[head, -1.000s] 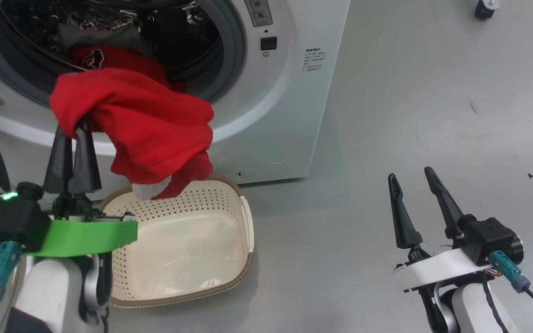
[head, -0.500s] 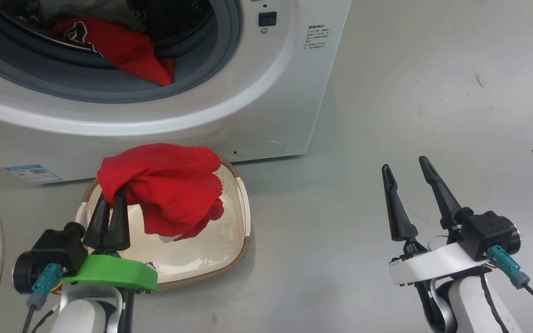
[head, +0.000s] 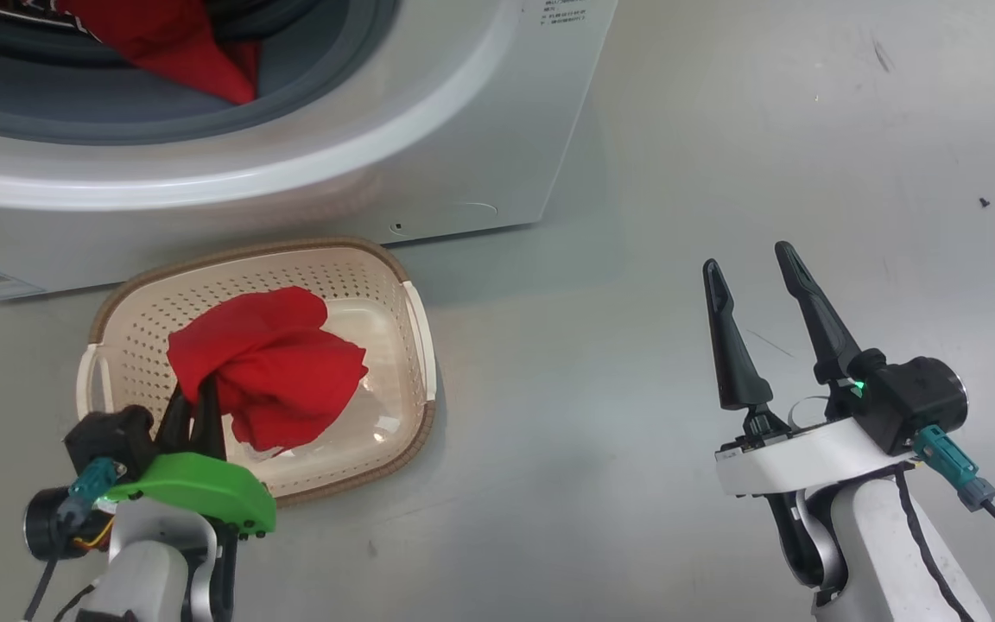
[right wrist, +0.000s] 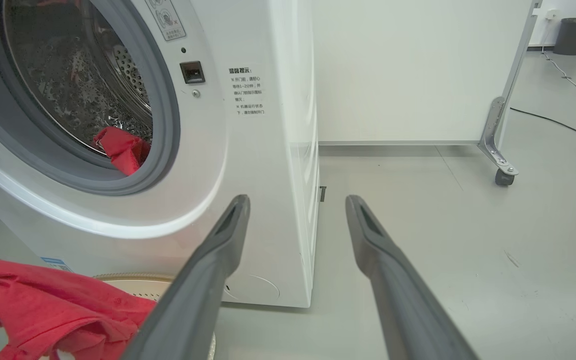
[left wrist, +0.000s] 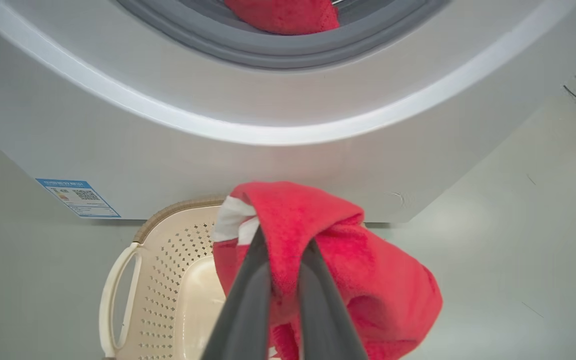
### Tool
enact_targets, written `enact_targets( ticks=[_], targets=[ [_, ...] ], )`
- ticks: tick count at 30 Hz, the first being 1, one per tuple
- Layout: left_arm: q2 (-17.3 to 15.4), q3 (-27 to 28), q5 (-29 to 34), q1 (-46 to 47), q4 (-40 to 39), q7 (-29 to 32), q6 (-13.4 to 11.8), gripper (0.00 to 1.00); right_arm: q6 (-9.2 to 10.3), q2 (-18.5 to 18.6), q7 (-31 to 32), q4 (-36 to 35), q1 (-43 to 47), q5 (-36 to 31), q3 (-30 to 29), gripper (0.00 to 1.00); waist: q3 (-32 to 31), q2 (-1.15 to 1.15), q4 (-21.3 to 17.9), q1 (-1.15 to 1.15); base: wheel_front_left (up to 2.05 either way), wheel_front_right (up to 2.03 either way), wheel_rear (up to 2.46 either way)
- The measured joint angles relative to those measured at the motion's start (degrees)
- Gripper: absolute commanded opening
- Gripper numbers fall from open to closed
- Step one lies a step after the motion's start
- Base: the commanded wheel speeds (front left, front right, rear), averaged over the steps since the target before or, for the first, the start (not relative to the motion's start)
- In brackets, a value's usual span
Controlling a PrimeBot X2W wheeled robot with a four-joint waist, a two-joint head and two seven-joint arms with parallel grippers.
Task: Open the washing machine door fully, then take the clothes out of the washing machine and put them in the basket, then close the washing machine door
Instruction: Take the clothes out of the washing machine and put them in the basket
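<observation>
Left gripper (head: 195, 389) pinching red garment (head: 269, 380) over basket (head: 238, 259).
Head view: right gripper (head: 746, 255) spread, empty, well apart. Left wrist view: white trim (left wrist: 233, 225), blue label (left wrist: 78, 197) on washer (left wrist: 288, 100). Right wrist view: drum (right wrist: 68, 75), more red cloth (right wrist: 120, 147) inside.

Clothes (head: 273, 380): soft cloth; basket (head: 238, 275): perforated plastic; washing machine (head: 463, 147): glossy.

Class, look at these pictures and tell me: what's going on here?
A robot is unloading a washer. Its left tool is shut on a red garment, holding it over the cream basket, which stands on the floor in front of the machine. It has not let go yet. More red cloth lies in the open drum. The right tool hangs open and empty off to the side.
</observation>
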State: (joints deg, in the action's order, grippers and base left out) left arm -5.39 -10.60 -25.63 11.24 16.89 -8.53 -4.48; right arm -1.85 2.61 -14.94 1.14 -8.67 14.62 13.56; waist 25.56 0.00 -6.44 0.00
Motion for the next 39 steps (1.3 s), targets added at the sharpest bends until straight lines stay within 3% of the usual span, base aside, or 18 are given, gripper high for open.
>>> enact_targets(
  ticks=[23,35,37,38,39],
  targets=[
    [-1.2,-0.48,0.42,19.36,20.38,6.03,1.83,0.0,1.58,0.03,0.0,-2.61,-6.82,1.0,1.15,1.0,14.45,0.0,-2.98,0.0,0.0,0.0,0.0],
    [-0.76,0.15,-0.6,22.41,29.0,5.65,3.85,0.0,1.57,0.08,0.0,-1.3,-8.48,0.99,1.75,1.0,15.8,0.0,-2.31,0.0,0.0,0.0,0.0],
    [-0.7,0.25,-0.73,22.61,30.06,4.9,4.22,0.85,1.56,0.09,0.0,-0.85,-8.48,0.99,1.88,1.0,15.42,0.0,-2.29,0.0,0.0,0.0,0.0],
    [-0.69,0.35,-0.93,22.71,30.73,4.52,4.34,0.85,1.56,0.09,0.0,-0.62,-8.48,0.99,1.92,1.0,15.2,0.0,-2.29,0.0,0.0,0.0,0.0],
    [-0.65,0.48,-1.1,22.72,31.19,4.05,4.41,1.0,1.56,0.11,0.0,-0.49,-8.48,0.99,1.93,1.0,14.95,0.0,-2.28,0.0,0.0,0.0,0.0]
  ],
)
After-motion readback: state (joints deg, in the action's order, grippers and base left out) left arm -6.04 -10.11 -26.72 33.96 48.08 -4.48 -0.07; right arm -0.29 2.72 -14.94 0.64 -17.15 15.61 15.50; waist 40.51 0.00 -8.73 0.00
